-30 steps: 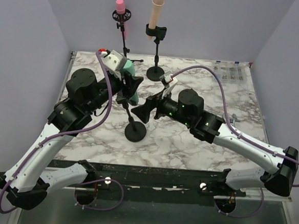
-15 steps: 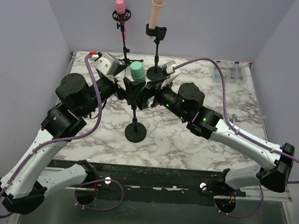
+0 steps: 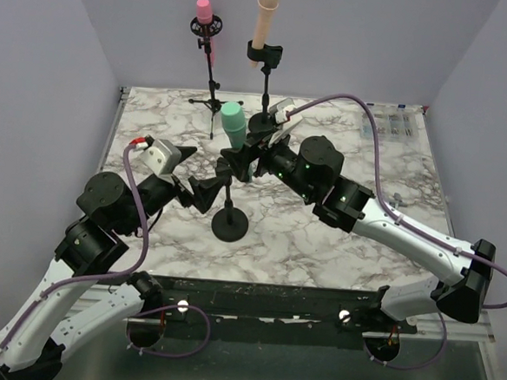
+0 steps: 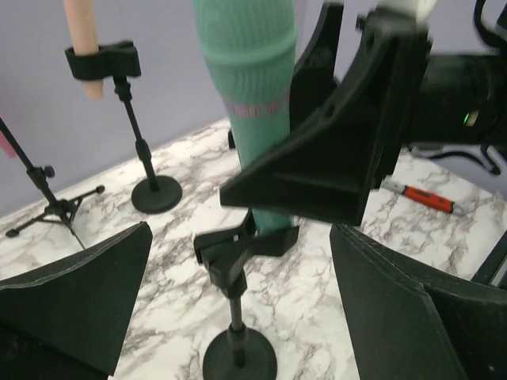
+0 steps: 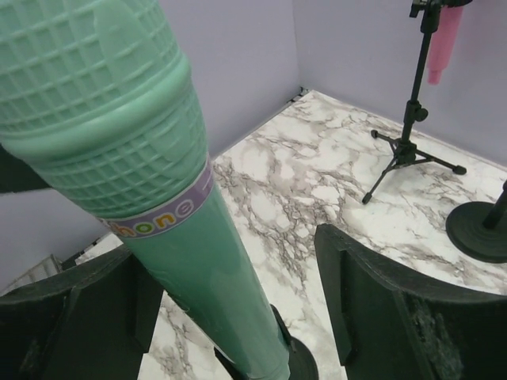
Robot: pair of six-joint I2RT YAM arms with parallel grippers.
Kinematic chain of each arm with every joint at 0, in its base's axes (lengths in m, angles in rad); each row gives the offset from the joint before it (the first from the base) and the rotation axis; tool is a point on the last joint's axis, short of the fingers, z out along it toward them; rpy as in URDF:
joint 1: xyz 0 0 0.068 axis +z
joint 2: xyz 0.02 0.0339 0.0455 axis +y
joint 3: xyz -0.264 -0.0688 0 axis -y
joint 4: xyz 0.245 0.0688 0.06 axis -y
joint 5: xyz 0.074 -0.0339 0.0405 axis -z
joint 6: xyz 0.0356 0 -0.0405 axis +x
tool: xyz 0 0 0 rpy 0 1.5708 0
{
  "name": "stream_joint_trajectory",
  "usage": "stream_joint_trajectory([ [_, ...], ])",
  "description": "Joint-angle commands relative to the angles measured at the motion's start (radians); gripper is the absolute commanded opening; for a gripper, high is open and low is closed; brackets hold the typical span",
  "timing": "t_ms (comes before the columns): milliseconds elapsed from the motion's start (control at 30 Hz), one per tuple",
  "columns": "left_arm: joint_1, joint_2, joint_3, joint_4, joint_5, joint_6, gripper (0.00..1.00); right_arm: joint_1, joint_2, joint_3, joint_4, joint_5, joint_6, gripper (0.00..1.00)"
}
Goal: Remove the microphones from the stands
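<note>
A green microphone (image 3: 234, 123) stands upright in the clip of a black stand (image 3: 230, 226) near the table's middle. My right gripper (image 3: 240, 161) is open around the microphone's handle just above the clip. In the right wrist view the microphone (image 5: 170, 206) lies against the left finger, with a gap to the right finger (image 5: 380, 309). My left gripper (image 3: 203, 192) is open and empty, drawn back to the left of the stand. In the left wrist view the clip (image 4: 238, 247) and the round base (image 4: 239, 360) show between my wide fingers (image 4: 75, 297).
A pink microphone (image 3: 204, 13) on a tripod stand and a beige microphone (image 3: 266, 17) on a round-based stand (image 3: 263, 121) are at the back. A red-handled tool (image 4: 420, 198) lies on the marble to the right. Clear packets (image 3: 393, 123) sit at the back right.
My left gripper opened, let go and pulled back to the near left. The green microphone went from tilted to upright. My right gripper moved in around its handle and narrowed.
</note>
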Motion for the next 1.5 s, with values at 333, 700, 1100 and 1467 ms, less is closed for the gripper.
stream_joint_trajectory([
  [333,0.169,-0.078,-0.387,0.372,0.410,0.188,0.97,0.007,0.033,0.042,0.001,-0.002,-0.131,0.42],
  [700,0.370,0.104,-0.342,0.408,0.838,0.283,0.94,0.007,0.033,0.044,-0.008,-0.118,-0.188,0.34],
  [1100,0.438,0.227,-0.268,0.435,0.983,0.255,0.81,0.006,0.052,0.061,-0.011,-0.116,-0.174,0.32],
  [1467,0.437,0.229,-0.259,0.361,0.903,0.312,0.00,0.006,0.074,0.100,-0.025,-0.127,-0.176,0.30],
])
